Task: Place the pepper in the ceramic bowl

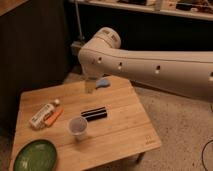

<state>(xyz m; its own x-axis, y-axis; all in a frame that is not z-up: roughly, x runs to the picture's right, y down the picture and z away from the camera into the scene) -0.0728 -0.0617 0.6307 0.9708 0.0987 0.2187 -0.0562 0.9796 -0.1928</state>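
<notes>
Single camera view, raised and tilted obliquely downward at middle distance. The wooden table fills the lower left of the frame, the floor the lower right, and a shelf runs along the top. The arm enters from the right edge. Its gripper hangs left of centre, over the table's far edge.
</notes>
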